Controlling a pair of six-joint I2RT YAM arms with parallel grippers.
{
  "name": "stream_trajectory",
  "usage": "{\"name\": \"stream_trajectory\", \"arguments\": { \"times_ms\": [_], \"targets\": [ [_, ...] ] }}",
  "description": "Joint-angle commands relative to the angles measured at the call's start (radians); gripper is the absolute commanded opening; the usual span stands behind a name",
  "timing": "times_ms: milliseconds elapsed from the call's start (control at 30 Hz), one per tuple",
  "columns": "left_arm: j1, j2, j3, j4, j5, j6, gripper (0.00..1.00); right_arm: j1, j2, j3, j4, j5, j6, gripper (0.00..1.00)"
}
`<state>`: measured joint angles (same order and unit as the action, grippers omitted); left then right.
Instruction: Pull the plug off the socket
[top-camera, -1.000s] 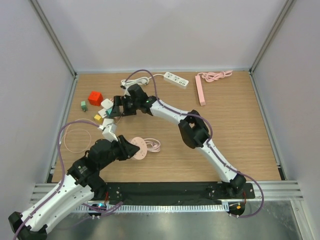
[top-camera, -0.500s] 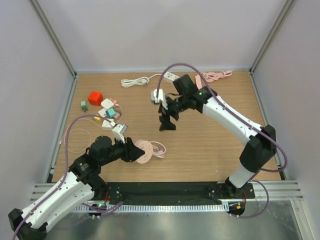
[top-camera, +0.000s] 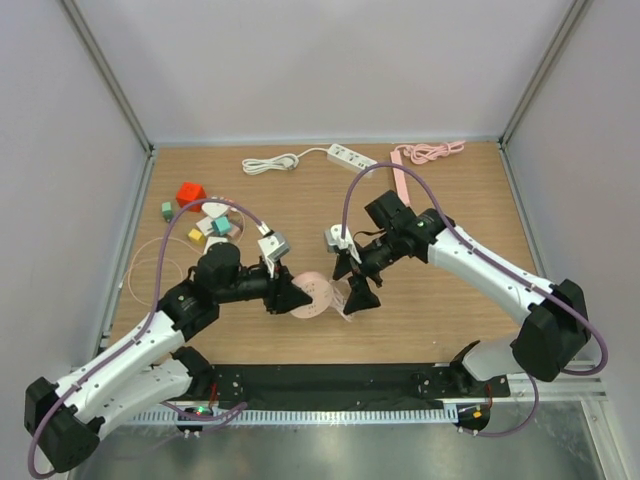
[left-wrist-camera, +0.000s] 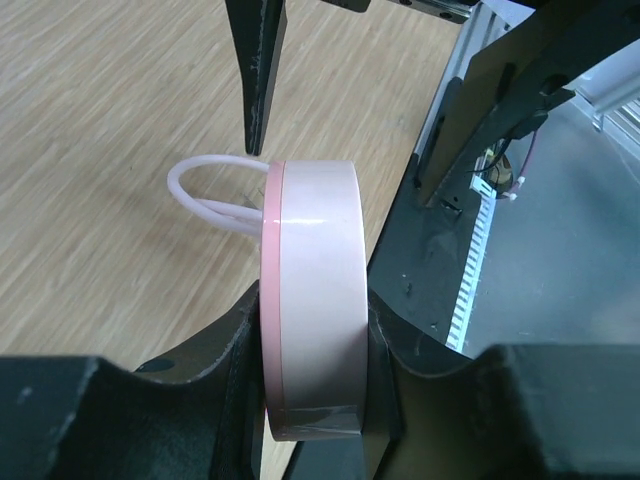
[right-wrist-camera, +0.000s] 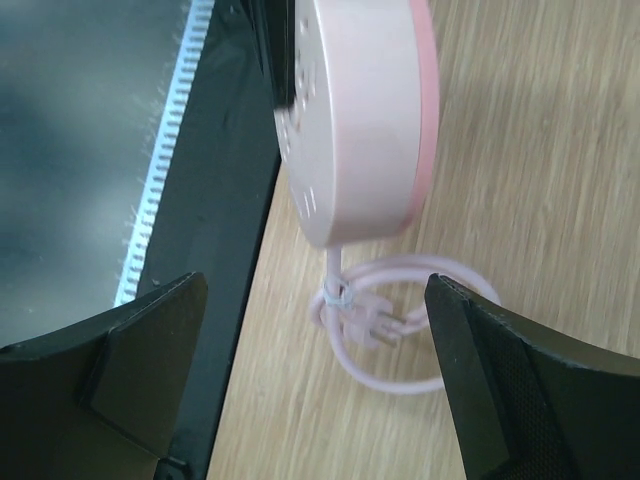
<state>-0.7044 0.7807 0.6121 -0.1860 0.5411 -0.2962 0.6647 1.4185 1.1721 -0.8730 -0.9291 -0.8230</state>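
A round pink socket (top-camera: 314, 296) is gripped edgewise by my left gripper (top-camera: 292, 295), shut on its flat sides in the left wrist view (left-wrist-camera: 312, 300) and held well above the table. Its pale cord (left-wrist-camera: 212, 192) hangs in the air below it. My right gripper (top-camera: 354, 284) is open right beside the socket, empty. In the right wrist view the socket (right-wrist-camera: 365, 110) shows its holed face, and below it hangs the coiled cord with a tied pink plug (right-wrist-camera: 372, 327) between my open fingertips (right-wrist-camera: 130, 360). I see no plug in the socket's face.
A white power strip (top-camera: 352, 157) with its cord and a pink strip (top-camera: 399, 180) lie at the back. A red cube (top-camera: 190, 193) and several small adapters (top-camera: 215, 226) sit at the left, with a thin cable loop (top-camera: 150, 270). The black base rail (top-camera: 340, 385) runs along the near edge.
My right arm swung from the adapters at the far left across to the middle and up beside the socket. My left gripper carried the pink socket to the right.
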Motion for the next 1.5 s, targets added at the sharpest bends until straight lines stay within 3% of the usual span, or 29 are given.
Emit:
{"name": "stream_trajectory", "arguments": {
  "times_ms": [0,233,367,467,500,567,633,667,700,733,767,800,833,900,1033,1133,1167,1300,1467],
  "targets": [
    [0.003,0.026,0.069,0.183,0.088,0.037,0.00,0.006,-0.049,-0.012,0.164,-0.094,0.177,0.98],
    [0.002,0.106,0.074,0.333,0.146,-0.033,0.00,0.006,-0.030,-0.048,0.342,-0.134,0.375,0.95],
    [0.002,0.118,0.077,0.367,0.137,-0.044,0.00,0.006,-0.027,-0.055,0.374,-0.143,0.420,0.87],
    [0.002,0.120,0.075,0.370,0.111,-0.031,0.00,0.006,-0.026,-0.055,0.361,-0.140,0.414,0.70],
    [0.002,0.121,0.072,0.370,0.102,-0.027,0.00,0.006,-0.024,-0.055,0.352,-0.140,0.404,0.55],
    [0.002,0.121,0.071,0.370,0.079,-0.024,0.00,0.006,-0.024,-0.055,0.319,-0.140,0.369,0.39],
    [0.002,0.121,0.067,0.372,0.062,-0.024,0.00,0.004,-0.024,-0.048,0.284,-0.134,0.322,0.09],
    [0.002,0.120,0.067,0.372,0.054,-0.024,0.01,0.003,-0.027,-0.048,0.254,-0.123,0.299,0.01],
    [0.002,0.117,0.069,0.370,0.039,-0.024,0.02,0.000,-0.032,-0.045,0.249,-0.113,0.288,0.01],
    [0.002,0.111,0.071,0.365,0.030,-0.027,0.13,-0.008,-0.035,-0.037,0.218,-0.100,0.272,0.01],
    [0.002,0.104,0.072,0.359,0.016,-0.027,0.28,-0.034,-0.041,-0.031,0.201,-0.097,0.239,0.01],
    [0.002,0.082,0.077,0.349,-0.028,-0.026,0.72,-0.052,-0.046,-0.025,0.190,-0.097,0.240,0.01],
    [0.002,0.068,0.077,0.330,-0.050,-0.020,0.84,-0.072,-0.050,-0.019,0.193,-0.096,0.249,0.01],
    [0.002,0.031,0.075,0.310,-0.095,0.008,0.98,-0.144,-0.070,-0.022,0.224,-0.090,0.319,0.01],
    [0.002,-0.084,0.080,0.191,-0.251,0.119,1.00,-0.269,-0.136,-0.109,0.447,0.024,0.514,0.01],
    [0.003,-0.133,0.083,0.082,-0.329,0.176,1.00,-0.396,-0.177,-0.196,0.634,0.231,0.741,0.01],
    [0.005,-0.156,0.081,0.060,-0.369,0.186,1.00,-0.436,-0.181,-0.213,0.676,0.348,0.795,0.01],
    [0.003,-0.201,0.087,-0.047,-0.409,0.204,1.00,-0.565,-0.110,-0.212,0.747,0.530,0.991,0.01],
    [0.003,-0.244,0.089,-0.125,-0.418,0.236,1.00,-0.596,0.130,-0.068,0.752,0.457,1.111,0.01]
  ]
}}
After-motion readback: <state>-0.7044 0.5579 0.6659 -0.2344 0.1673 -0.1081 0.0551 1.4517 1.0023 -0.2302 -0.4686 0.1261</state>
